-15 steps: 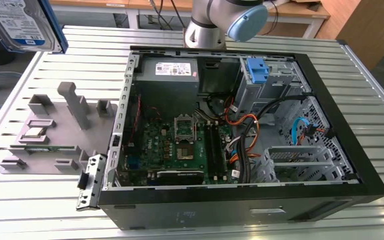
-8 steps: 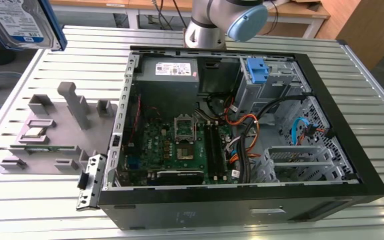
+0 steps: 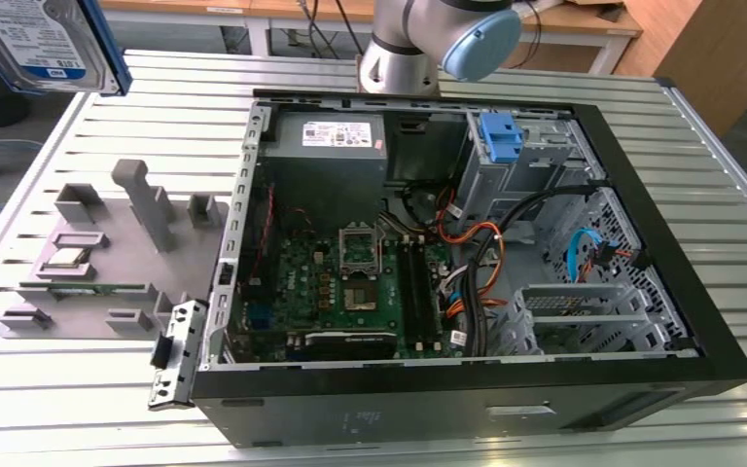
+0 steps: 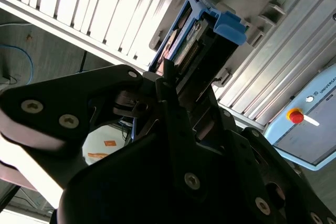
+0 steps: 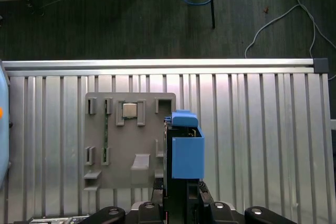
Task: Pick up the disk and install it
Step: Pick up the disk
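Gripper [image 4: 170,85] clamped on disk [image 3: 43,44], above slatted table [image 3: 478,73]; blue-and-white label [image 3: 34,29] showing.

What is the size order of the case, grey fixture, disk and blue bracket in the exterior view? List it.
1. case
2. grey fixture
3. disk, cropped by the frame and likely nearer the camera, so unsure
4. blue bracket

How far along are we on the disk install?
Done: the pickup. The disk hangs in the air, high at the exterior view's left. In hand: the end effector is shut on it, above the grey holder plate in the first wrist view. Left: the install. The disk is outside the open case and well apart from it.
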Robot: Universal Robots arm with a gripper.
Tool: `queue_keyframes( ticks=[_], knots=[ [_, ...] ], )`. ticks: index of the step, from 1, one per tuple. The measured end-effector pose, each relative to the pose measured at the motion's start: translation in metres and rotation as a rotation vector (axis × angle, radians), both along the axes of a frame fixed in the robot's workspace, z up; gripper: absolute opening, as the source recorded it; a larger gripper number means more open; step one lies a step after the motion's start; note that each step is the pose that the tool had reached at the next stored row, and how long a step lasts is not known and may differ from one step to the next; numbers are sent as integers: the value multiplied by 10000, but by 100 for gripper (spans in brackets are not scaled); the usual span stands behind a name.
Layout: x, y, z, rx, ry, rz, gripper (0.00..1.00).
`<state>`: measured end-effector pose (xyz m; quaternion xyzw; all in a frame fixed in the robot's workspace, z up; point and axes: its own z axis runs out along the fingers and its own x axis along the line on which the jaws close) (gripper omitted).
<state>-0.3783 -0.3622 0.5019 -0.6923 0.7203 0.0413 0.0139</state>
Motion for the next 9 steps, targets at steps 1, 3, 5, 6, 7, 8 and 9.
queue_keyframes(
  ticks=[1, 3, 5, 6, 7, 8, 9],
  knots=[
    [0, 0, 0, 0, 0, 0, 35],
    [0, 0, 0, 0, 0, 0, 35],
    [3, 0, 0, 0, 0, 0, 35],
    [8, 0, 0, 0, 0, 1, 35],
    [13, 0, 0, 0, 0, 2, 35],
    [20, 0, 0, 0, 0, 1, 35],
    [28, 0, 0, 0, 0, 0, 35]
  ],
)
